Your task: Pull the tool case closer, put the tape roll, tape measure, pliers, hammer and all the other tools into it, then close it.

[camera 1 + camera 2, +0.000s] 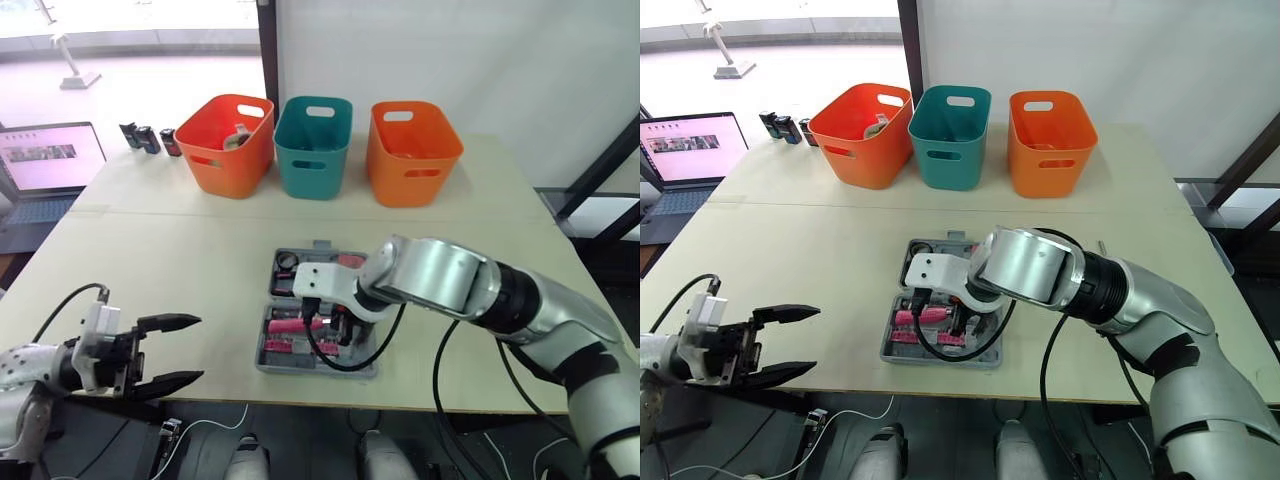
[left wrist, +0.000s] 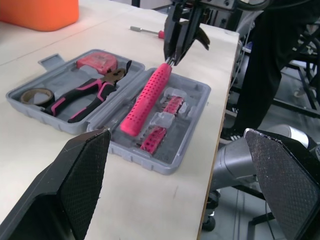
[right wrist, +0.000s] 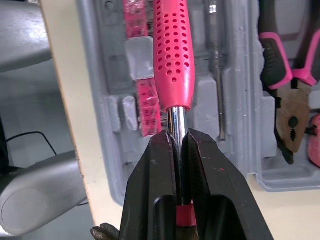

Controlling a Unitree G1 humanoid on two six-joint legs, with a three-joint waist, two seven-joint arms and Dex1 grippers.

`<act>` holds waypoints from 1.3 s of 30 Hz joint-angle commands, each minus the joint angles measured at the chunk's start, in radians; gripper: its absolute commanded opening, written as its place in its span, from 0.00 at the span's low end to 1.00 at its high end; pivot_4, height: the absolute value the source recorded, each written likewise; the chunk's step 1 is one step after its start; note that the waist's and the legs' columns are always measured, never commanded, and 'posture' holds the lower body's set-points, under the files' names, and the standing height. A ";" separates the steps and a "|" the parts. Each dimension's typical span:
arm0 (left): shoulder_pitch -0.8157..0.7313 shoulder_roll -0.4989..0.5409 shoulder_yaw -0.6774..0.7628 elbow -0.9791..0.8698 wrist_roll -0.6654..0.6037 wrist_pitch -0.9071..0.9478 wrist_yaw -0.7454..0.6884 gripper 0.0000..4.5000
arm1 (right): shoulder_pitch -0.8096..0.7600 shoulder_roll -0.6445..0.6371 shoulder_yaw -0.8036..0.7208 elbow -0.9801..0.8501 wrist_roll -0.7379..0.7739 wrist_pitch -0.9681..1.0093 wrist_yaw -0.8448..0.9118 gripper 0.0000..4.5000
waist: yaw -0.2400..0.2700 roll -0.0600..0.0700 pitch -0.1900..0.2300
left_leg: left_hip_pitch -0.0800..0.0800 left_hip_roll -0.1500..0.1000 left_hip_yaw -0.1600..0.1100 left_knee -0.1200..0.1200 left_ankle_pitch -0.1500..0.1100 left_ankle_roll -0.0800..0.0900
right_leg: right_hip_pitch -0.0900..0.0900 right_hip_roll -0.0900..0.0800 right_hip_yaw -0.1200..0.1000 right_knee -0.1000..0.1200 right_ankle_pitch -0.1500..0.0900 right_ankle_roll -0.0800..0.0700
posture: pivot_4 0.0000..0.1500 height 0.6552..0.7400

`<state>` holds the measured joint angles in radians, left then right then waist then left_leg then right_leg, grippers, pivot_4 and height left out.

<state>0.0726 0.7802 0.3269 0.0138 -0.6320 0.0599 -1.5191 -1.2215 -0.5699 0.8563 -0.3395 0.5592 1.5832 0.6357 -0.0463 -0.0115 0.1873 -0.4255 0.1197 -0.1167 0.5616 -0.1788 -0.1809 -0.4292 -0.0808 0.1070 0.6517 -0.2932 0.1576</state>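
The right gripper [image 3: 179, 137], clamped on the hammer [image 3: 173, 55] shank, aligns the handle with the tool case [image 2: 197, 107] recess; the left gripper [image 1: 199, 348] is spread.

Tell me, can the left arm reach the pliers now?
Probably yes: bare table lies between the open left gripper and the pliers, which lie uncovered in the tool case. The right gripper, shut on the hammer beside them, may crowd it.

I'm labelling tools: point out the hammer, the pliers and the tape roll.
hammer [image 2: 145, 100], left wrist view, pink handle.
pliers [image 2: 95, 89], left wrist view, handle.
tape roll [image 2: 34, 100], left wrist view, near rim.
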 commanded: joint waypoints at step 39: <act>0.021 0.001 0.005 -0.100 -0.028 0.051 0.044 1.00 | 0.070 0.071 0.125 0.196 -0.230 -0.254 0.070 0.01 | -0.024 0.000 0.000 | 0.000 0.000 0.000 0.000 0.000 0.000 | 0.000 0.000 0.000 0.000 0.001 0.001 | 1.00 1.00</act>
<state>0.0947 0.7796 0.3265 -0.0613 -0.6419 0.1071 -1.4748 -1.1432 -0.4927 0.9955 -0.1439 0.3634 1.3528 0.7035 -0.0704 -0.0116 0.1873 -0.4253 0.1197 -0.1167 0.5617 -0.1785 -0.1806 -0.4292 -0.0808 0.1070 0.6520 -0.2927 0.1585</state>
